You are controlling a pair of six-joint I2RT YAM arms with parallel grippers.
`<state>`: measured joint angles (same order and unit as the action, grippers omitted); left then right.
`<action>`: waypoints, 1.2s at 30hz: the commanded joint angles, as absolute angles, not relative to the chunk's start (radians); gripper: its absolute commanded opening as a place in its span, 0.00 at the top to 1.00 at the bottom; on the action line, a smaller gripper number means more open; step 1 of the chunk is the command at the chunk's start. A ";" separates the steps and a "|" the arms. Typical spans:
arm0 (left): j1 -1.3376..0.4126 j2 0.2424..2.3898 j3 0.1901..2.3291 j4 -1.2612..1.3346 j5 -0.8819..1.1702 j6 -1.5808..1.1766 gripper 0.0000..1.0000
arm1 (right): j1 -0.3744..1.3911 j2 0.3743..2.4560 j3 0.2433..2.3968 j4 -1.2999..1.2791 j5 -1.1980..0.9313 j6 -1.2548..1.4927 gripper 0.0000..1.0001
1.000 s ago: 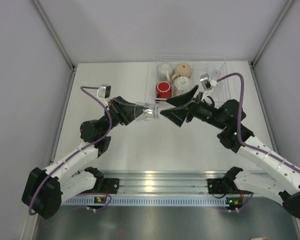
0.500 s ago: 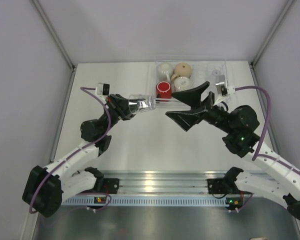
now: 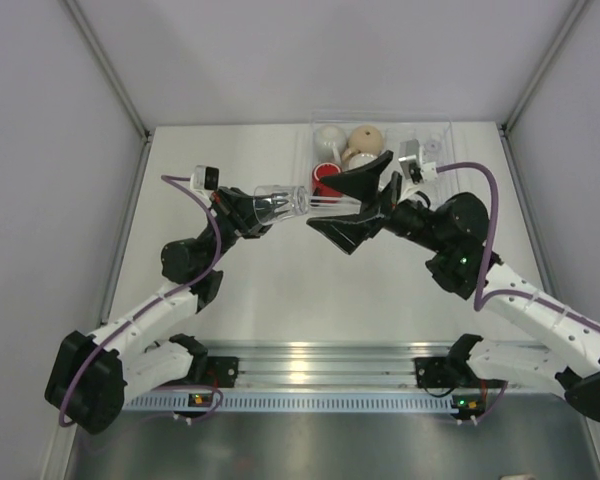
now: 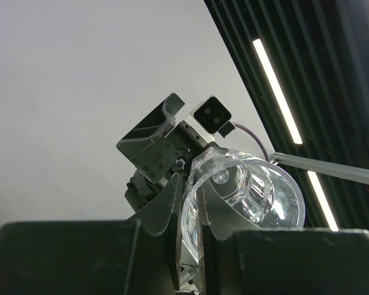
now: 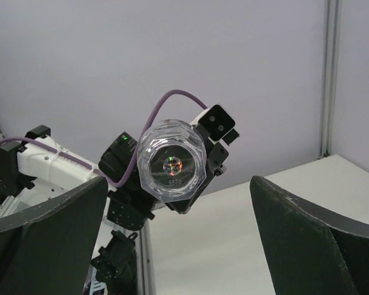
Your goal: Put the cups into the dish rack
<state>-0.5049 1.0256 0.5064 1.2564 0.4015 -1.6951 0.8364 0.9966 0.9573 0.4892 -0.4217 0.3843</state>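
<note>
Partly done: red mug (image 3: 327, 180), tan mug (image 3: 366, 138) and white mug (image 3: 330, 137) already in the dish rack (image 3: 442, 133) just behind the wide-spread, empty right gripper (image 3: 348, 204), one clear glass (image 3: 285, 203) pinched by its rim in the left gripper (image 3: 259, 209), aloft just ahead of the right jaws, not yet racked.

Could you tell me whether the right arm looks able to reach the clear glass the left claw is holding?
Probably yes: the right claw stands wide open facing the base of the clear glass, with only air between them. The left claw grips its other end.
</note>
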 commanded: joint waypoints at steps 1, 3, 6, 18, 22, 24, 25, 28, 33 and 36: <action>-0.503 1.017 0.523 1.401 0.383 -1.704 1.00 | 0.861 1.038 1.031 0.561 -0.459 0.353 0.01; -0.505 1.012 0.525 1.401 0.388 -1.703 1.00 | 0.870 1.063 1.045 0.581 -0.480 0.353 0.01; -0.505 1.006 0.515 1.401 0.387 -1.701 1.00 | 0.888 1.091 1.061 0.597 -0.489 0.350 0.01; -0.508 0.988 0.512 1.401 0.403 -1.695 1.00 | 0.930 1.161 1.100 0.595 -0.488 0.350 0.16; -0.509 0.980 0.508 1.401 0.403 -1.690 1.00 | 0.931 1.163 1.088 0.607 -0.488 0.353 0.31; -0.509 0.979 0.514 1.401 0.411 -1.684 1.00 | 0.933 1.163 1.083 0.618 -0.488 0.354 0.34; -0.511 0.977 0.514 1.401 0.416 -1.683 1.00 | 0.933 1.163 1.085 0.618 -0.488 0.354 0.36; -0.514 0.965 0.517 1.401 0.416 -1.669 1.00 | 0.933 1.166 1.092 0.621 -0.494 0.354 0.35; -0.517 0.956 0.505 1.401 0.408 -1.654 1.00 | 0.934 1.193 1.129 0.601 -0.517 0.344 0.33; -0.517 0.960 0.492 1.401 0.400 -1.660 1.00 | 0.937 1.201 1.131 0.612 -0.523 0.353 0.36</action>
<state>-0.5133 0.9749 0.5003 1.2575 0.4023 -1.6718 0.9161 1.1927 1.0809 0.5552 -0.5011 0.3660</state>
